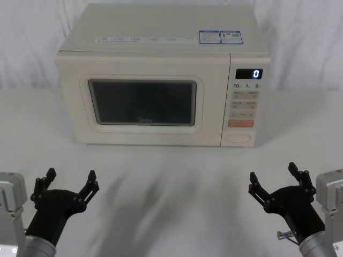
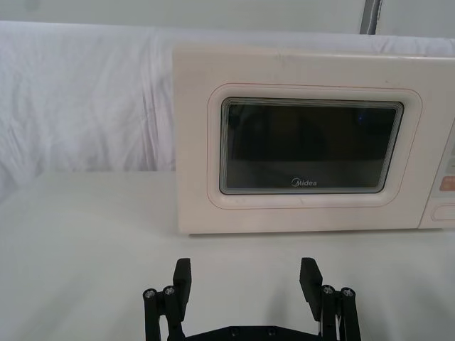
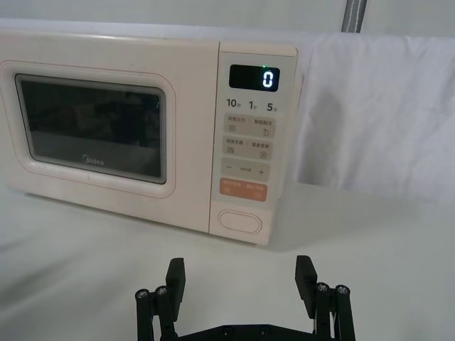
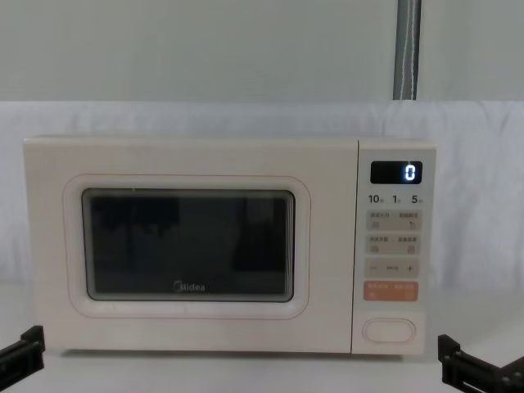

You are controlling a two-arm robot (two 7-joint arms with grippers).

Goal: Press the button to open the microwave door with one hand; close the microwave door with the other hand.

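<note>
Both grippers sit nearest the camera, at the lower edge of the head view: the left gripper [image 1: 68,183] at about 7 o'clock and the right gripper [image 1: 274,179] at about 5 o'clock. Each hangs over the white worktop [image 1: 171,176], well short of the microwave [image 1: 163,75].

Task status: no step is complete. The microwave stands at 12 o'clock on the worktop. Its door [image 1: 142,101], the large cream panel with the dark window, lies flush with the cabinet front, fully closed. Still to do: press the button, let the door swing out, then push it shut with the opposite arm.

Control panel [image 3: 249,142]: located at 3 o'clock of the door. The display [image 3: 254,77] reads 0.

Button [image 3: 240,221]: the wide oval key at 6 o'clock on the panel, directly below the orange key [image 3: 244,190]. Nothing touches it.

Arm pose: both arms point forward toward the microwave, wrists low and close to the robot body. Left jaws are spread wide and hold nothing; the left wrist view faces the door. Right jaws are likewise spread and empty; the right wrist view faces the panel, so the right arm appears better placed for the press.
</note>
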